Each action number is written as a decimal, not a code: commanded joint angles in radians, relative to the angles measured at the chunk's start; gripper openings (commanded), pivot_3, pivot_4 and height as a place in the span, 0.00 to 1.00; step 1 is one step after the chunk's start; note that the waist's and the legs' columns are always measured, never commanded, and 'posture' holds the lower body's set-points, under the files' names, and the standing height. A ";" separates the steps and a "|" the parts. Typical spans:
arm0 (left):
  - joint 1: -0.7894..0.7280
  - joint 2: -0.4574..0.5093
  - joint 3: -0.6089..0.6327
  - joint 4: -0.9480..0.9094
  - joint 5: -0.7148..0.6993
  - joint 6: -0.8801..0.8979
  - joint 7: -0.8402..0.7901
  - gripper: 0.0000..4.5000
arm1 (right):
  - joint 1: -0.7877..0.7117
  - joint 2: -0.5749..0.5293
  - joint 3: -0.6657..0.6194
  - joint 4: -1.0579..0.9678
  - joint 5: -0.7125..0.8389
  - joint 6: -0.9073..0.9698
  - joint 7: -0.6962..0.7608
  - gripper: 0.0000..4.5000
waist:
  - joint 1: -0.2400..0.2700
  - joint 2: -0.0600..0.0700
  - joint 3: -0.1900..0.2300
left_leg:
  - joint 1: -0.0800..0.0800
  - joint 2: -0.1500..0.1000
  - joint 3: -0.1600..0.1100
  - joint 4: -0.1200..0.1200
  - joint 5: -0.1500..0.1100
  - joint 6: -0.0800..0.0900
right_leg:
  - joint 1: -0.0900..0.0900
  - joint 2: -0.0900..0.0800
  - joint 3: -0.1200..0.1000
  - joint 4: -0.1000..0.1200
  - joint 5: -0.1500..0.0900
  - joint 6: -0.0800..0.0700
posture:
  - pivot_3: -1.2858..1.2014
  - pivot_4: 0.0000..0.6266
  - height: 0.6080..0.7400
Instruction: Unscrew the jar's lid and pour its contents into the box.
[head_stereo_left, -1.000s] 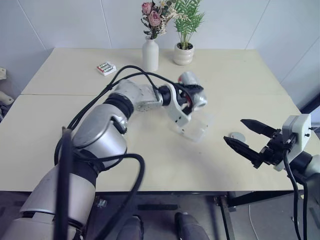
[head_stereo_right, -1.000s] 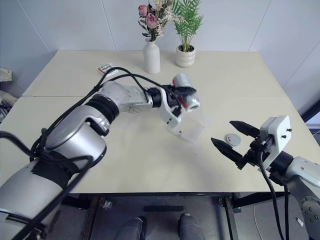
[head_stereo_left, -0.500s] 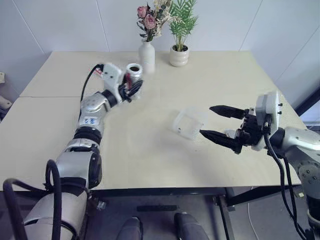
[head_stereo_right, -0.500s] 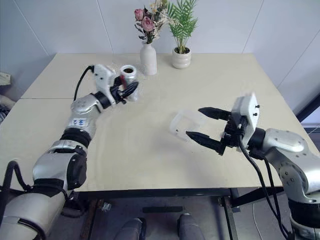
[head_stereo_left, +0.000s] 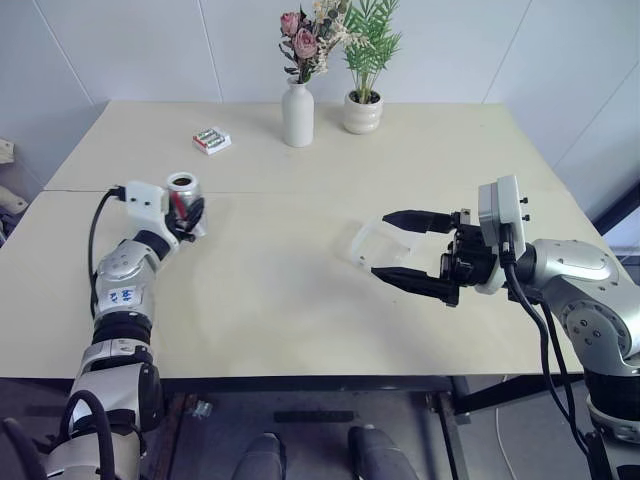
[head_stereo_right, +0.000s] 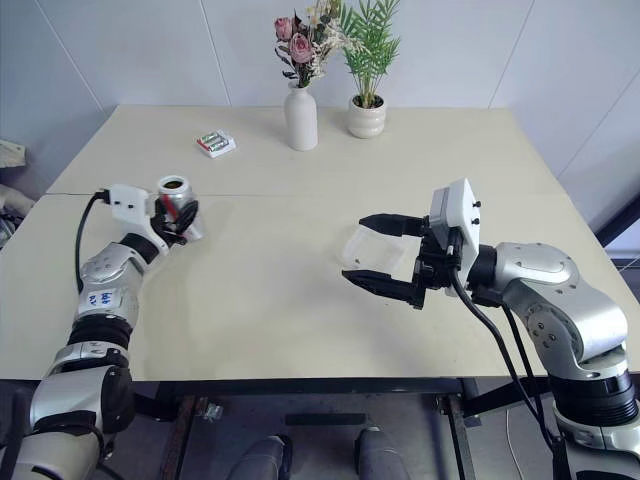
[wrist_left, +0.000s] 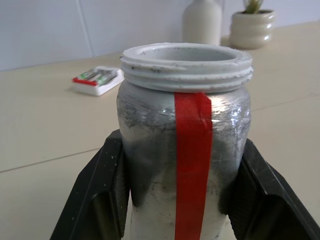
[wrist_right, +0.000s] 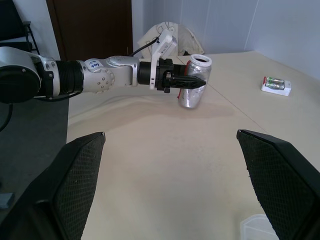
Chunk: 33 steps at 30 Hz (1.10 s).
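Your left gripper (head_stereo_left: 186, 207) sits at the left of the head view, arm stretched out low over the table (head_stereo_left: 300, 300), fingers clamped on the jar (head_stereo_left: 182, 192), which stands upright, lidless, a red tape stripe down its side. Your right gripper (head_stereo_left: 402, 246) points level toward the left, jaws spread wide just beside the clear box (head_stereo_left: 372, 240) at centre. A second ago the left arm held the jar tilted over the box at mid-frame; it has swung away, and the right arm has come in from the lower right. No writing is legible.
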 joint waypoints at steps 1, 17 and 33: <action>0.004 0.019 0.049 0.019 -0.031 -0.063 0.046 0.46 | 0.000 -0.004 -0.016 -0.023 0.001 -0.013 0.011 0.99 | 0.000 0.000 0.000 | 0.000 0.000 0.000 0.000 0.000 0.000 | 0.000 0.000 0.000 0.000 0.000 0.000 | 0.52 0.24 1.00; 0.028 0.013 0.097 0.082 -0.083 -0.111 0.045 0.69 | 0.002 -0.010 -0.018 -0.004 -0.004 -0.014 0.034 1.00 | -0.002 -0.001 0.000 | 0.000 0.000 0.000 0.000 0.000 0.000 | 0.000 0.000 -0.001 -0.001 0.000 0.000 | 0.52 0.24 1.00; 0.288 0.131 0.103 -0.282 -0.101 0.034 -0.001 0.99 | 0.007 0.015 -0.013 0.016 -0.027 -0.030 0.053 1.00 | -0.012 -0.001 -0.001 | 0.000 0.001 0.001 -0.003 0.000 -0.001 | 0.000 0.000 0.000 -0.003 0.000 -0.001 | 0.52 0.24 1.00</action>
